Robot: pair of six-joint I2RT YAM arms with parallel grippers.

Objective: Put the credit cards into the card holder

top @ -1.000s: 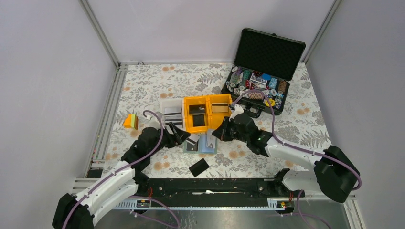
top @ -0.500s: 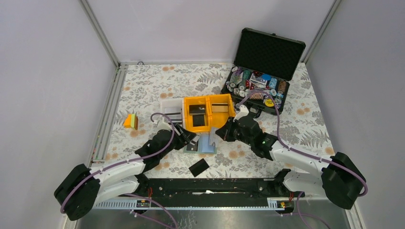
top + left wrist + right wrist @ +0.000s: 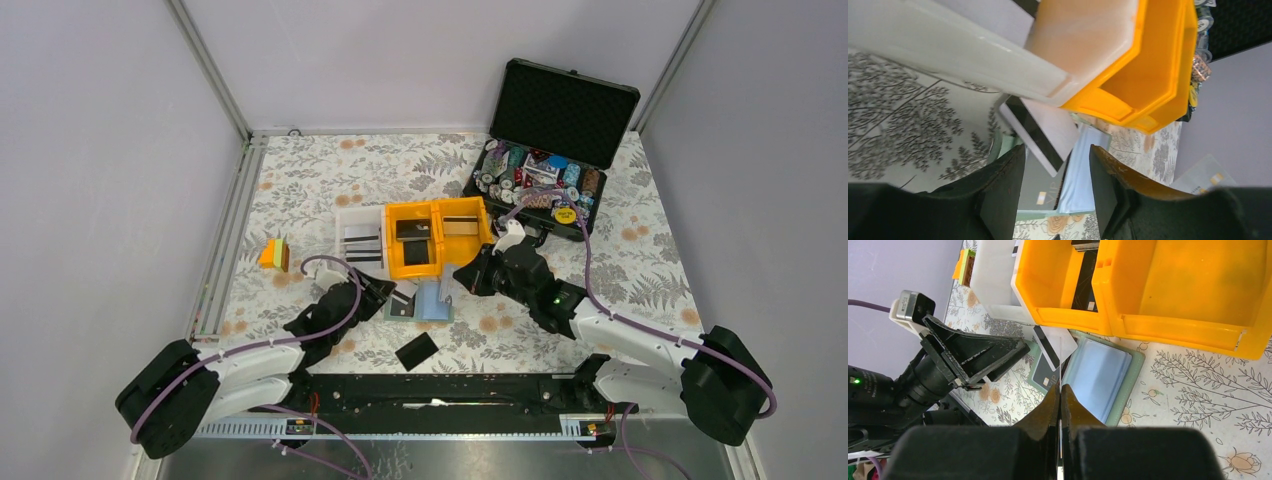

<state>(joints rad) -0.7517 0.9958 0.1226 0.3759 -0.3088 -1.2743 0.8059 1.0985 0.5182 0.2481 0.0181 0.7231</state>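
Top external view shows the left arm lying lower and drawn nearer its base than a second ago, so the left gripper [image 3: 376, 290] now sits just left of the card holder [image 3: 432, 303]. The right gripper [image 3: 470, 277] has edged slightly right.

The holder lies open on the table [image 3: 300, 190], right in front of the two yellow bins [image 3: 1173, 335]. The left jaws stand apart with nothing between them. The right jaws are pressed together on a pale card [image 3: 1204, 175], which the right wrist view shows only edge-on.

Three other cards lie outside the bins:
- a white striped card [image 3: 1050, 347] leaning over the holder's left page
- a grey card [image 3: 1043, 377] flat on that page
- a black card [image 3: 416, 351] on the table nearer the arms

One white bin [image 3: 993, 285] adjoins the yellow pair, and one open case [image 3: 545, 140] stands behind.
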